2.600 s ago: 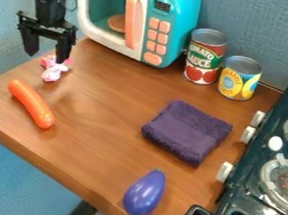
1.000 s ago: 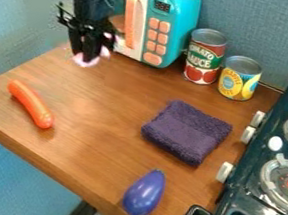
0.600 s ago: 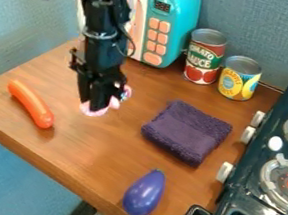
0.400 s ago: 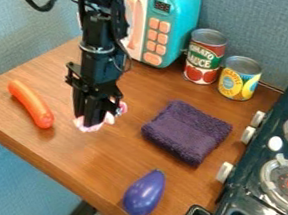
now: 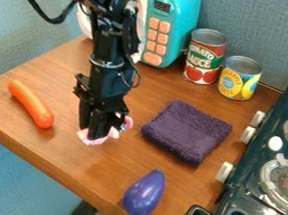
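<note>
The black gripper (image 5: 96, 134) hangs over the middle of the wooden counter, its fingers closed on a small pink and white item (image 5: 110, 132) that sticks out below and to the right of them. Most of that item is hidden behind the fingers. To the right lies a folded purple cloth (image 5: 187, 132). A purple toy eggplant (image 5: 144, 194) rests lower right, near the counter's front edge. On the left is an orange sausage-shaped toy (image 5: 31, 104).
A teal and white toy microwave (image 5: 171, 28) stands at the back, partly behind the arm. Beside it are a red-labelled can (image 5: 205, 56) and a yellow-labelled can (image 5: 239, 78). A dark toy stove (image 5: 253, 195) with knobs borders the right side. The wooden counter (image 5: 53, 148) ends at a front-left edge.
From open above the pink and white item at the back left, the gripper has shut on it and carried it toward the counter's middle. Lately it has moved slightly nearer the front.
</note>
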Robot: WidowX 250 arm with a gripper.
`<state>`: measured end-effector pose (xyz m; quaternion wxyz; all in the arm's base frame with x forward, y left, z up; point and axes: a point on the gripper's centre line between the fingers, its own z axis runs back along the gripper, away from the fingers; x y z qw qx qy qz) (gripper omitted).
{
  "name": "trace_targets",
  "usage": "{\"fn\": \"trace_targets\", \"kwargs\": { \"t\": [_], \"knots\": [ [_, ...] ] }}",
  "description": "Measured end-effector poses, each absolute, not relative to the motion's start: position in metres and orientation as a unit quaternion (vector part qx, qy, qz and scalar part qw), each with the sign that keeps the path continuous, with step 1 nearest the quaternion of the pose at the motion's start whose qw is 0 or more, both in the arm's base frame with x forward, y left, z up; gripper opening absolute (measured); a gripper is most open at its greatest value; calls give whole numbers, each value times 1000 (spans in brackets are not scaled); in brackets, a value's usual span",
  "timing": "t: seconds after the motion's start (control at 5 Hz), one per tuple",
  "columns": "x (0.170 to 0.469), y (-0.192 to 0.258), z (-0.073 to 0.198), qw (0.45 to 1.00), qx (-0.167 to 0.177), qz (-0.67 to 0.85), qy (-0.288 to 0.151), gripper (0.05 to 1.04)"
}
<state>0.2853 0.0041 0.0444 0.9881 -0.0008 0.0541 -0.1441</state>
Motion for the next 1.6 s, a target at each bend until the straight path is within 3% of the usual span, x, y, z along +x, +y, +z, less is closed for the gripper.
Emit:
{"fn": "trace_targets", "kwargs": {
  "t": [0.4, 0.8, 1.0, 1.4, 1.6],
  "knots": [
    [266, -5, 18, 983, -2, -160, 88, 299],
    [266, -4, 29, 990, -5, -121, 77, 897],
    [265, 4, 65, 994, -9, -109, 27, 1014],
    [263, 25, 111, 994, -45, -96, -3, 1006],
    [272, 54, 125, 998, -16, -67, -10, 1005]
  ]
}}
